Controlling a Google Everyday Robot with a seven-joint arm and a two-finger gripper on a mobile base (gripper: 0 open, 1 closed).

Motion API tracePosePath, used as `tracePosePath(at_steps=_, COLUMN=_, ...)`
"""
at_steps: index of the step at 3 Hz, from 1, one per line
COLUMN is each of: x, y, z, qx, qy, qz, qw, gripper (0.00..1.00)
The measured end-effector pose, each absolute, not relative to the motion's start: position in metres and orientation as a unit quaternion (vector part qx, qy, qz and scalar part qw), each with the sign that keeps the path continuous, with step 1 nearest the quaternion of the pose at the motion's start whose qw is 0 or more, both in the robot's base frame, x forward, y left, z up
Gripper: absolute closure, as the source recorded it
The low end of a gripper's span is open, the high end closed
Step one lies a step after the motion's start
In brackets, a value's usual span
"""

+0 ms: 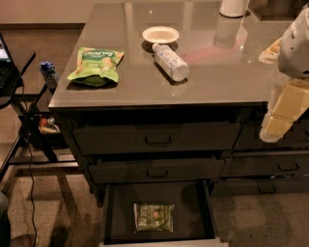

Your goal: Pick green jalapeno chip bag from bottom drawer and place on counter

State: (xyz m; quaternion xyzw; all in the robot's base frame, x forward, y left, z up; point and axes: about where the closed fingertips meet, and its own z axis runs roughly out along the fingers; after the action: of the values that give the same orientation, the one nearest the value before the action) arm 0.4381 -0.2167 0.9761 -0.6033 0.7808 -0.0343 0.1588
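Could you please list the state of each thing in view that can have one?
Bottom drawer: pulled open.
Jalapeno chip bag: lying flat in the bottom drawer, not gripped.
Upper two drawers: shut.
Bright green bag: lying on the counter.
Bottle: on its side on the counter.
Bowl: upright, looks empty.
Gripper: at the right edge, beside the counter's front, holding nothing.

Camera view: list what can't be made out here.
- Pincer: at the right edge beside the counter; its far side is cut off by the frame.
- Green jalapeno chip bag in the bottom drawer: lettering too blurred to read.
- Bottom drawer: front rim cut by the lower edge.
- White container: top cut off.
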Motion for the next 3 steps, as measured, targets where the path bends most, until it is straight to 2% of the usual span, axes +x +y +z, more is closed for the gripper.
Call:
tracePosePath(at_steps=2, x=0.437, y=-0.209, z=0.967, qx=-0.600, qy=0.783, qz=-0.022, qw=0.165, gripper=0.00)
tracePosePath(at_steps=3, x=0.427, y=-0.186, z=0.931, qx=-0.593, qy=0.786, qz=0.025, qw=0.174, gripper=0.00)
